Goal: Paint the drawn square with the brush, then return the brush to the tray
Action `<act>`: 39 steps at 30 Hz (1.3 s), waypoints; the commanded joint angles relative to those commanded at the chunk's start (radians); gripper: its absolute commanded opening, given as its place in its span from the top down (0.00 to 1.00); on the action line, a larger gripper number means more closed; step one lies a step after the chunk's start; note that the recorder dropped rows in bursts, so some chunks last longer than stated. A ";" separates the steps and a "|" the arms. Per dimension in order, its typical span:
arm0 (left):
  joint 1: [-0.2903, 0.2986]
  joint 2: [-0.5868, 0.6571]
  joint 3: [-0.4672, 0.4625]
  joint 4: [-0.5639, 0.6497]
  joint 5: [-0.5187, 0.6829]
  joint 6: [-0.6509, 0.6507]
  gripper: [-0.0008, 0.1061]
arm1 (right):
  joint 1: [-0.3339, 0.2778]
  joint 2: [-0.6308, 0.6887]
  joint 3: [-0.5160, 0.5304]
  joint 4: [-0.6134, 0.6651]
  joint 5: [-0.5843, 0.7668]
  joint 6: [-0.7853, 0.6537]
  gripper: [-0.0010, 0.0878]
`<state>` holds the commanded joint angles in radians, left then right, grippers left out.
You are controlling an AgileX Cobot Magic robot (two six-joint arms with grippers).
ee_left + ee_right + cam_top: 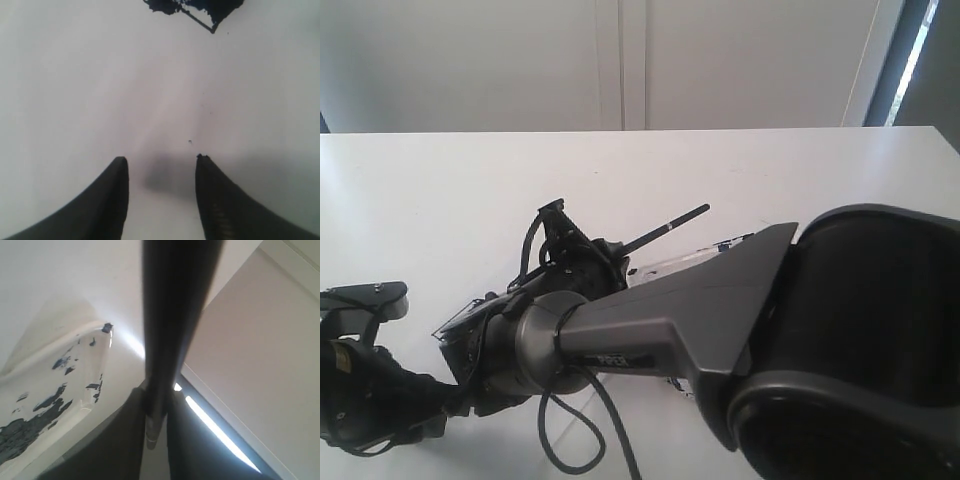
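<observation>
Right gripper [154, 412] is clamped on the brush [175, 300] — a dark blur near the lens, its tip not made out; the tray [80, 375], blotted navy, lies beside it, partly cut off; left gripper [160, 159] stands wide and empty over the paper [150, 90]; the square [200, 10] — smeared — is cut by the edge.

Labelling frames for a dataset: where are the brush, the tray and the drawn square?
the brush [670, 226], exterior view, middle of its shaft.
the tray [82, 360], right wrist view, bare patch inside its rim.
the drawn square [200, 21], left wrist view, its navy outline edge.
</observation>
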<state>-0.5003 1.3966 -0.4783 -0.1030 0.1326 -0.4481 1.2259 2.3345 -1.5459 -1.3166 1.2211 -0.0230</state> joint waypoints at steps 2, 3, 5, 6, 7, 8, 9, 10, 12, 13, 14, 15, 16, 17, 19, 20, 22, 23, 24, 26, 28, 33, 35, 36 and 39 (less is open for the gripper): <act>0.000 -0.005 0.000 0.006 0.001 0.000 0.54 | 0.000 0.013 0.000 -0.003 0.000 0.000 0.99; 0.000 -0.005 0.000 0.010 0.003 0.000 0.54 | 0.000 0.015 0.000 -0.004 0.000 0.000 0.99; 0.000 -0.012 0.000 0.010 -0.005 -0.001 0.54 | -0.002 0.015 0.000 -0.011 0.000 0.000 0.99; 0.000 -0.012 0.000 0.010 -0.010 -0.001 0.54 | -0.004 0.011 0.000 -0.011 0.000 0.000 0.99; 0.000 -0.012 0.000 0.010 -0.014 -0.001 0.54 | -0.006 0.009 0.000 -0.011 0.000 0.000 0.99; 0.000 -0.012 0.000 0.010 -0.017 -0.001 0.54 | -0.010 0.009 0.000 -0.011 0.000 0.000 0.99; 0.000 -0.012 0.000 0.010 -0.018 -0.001 0.54 | -0.010 0.009 0.000 -0.007 0.000 0.000 0.99; 0.000 -0.012 0.000 0.015 -0.018 -0.001 0.54 | -0.013 0.009 0.000 -0.003 0.000 0.000 0.99; 0.004 -0.012 0.000 0.033 -0.023 -0.001 0.54 | -0.013 0.009 0.000 0.001 0.000 0.000 0.99; 0.013 -0.012 0.000 0.037 -0.025 0.001 0.54 | -0.013 0.010 0.000 0.001 0.000 0.000 0.99; 0.021 -0.012 0.000 0.045 -0.025 0.003 0.54 | -0.016 0.010 0.000 0.001 0.000 0.000 0.99; 0.035 -0.012 0.000 0.049 -0.022 0.003 0.54 | -0.017 0.010 0.000 0.001 0.000 0.000 0.99; 0.052 -0.012 0.000 0.052 -0.018 0.003 0.54 | -0.020 0.010 0.000 0.001 0.000 0.000 0.99; 0.066 -0.012 0.000 0.059 -0.013 0.003 0.54 | -0.024 0.010 0.000 -0.001 0.000 0.000 0.99; 0.106 -0.012 0.000 0.074 0.003 0.003 0.54 | -0.031 0.008 0.000 -0.005 0.000 0.006 0.99; 0.123 -0.012 0.000 0.074 0.008 0.003 0.54 | -0.035 0.003 0.000 -0.010 0.000 0.023 0.99; 0.165 -0.012 0.000 0.074 0.012 0.003 0.54 | -0.034 -0.010 0.000 -0.031 0.000 0.094 0.99; 0.183 -0.012 0.000 0.074 0.012 0.003 0.54 | -0.034 -0.022 0.000 -0.036 0.000 0.152 0.99; 0.199 -0.012 0.000 0.074 0.006 0.003 0.54 | -0.034 -0.034 0.000 -0.038 0.000 0.192 0.99; 0.217 -0.012 0.000 0.074 -0.001 0.003 0.54 | -0.034 -0.060 0.000 -0.039 0.000 0.248 0.99; 0.221 -0.012 0.000 0.074 -0.006 0.003 0.54 | -0.034 -0.092 0.000 -0.039 0.000 0.306 0.99; 0.221 -0.032 0.000 0.074 -0.008 -0.001 0.54 | -0.034 -0.185 0.000 -0.013 0.000 0.474 0.99; 0.221 -0.063 0.000 0.074 -0.008 -0.001 0.54 | -0.034 -0.231 0.000 0.012 0.000 0.532 0.99; 0.221 -0.084 0.000 0.074 -0.008 -0.001 0.54 | -0.034 -0.250 0.000 0.027 0.000 0.555 0.99; 0.221 -0.154 0.000 0.074 -0.001 0.003 0.54 | -0.034 -0.317 0.000 0.093 0.000 0.606 0.99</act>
<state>-0.2791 1.2421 -0.4783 -0.0290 0.1312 -0.4452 1.1921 2.0179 -1.5459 -1.2234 1.2211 0.5827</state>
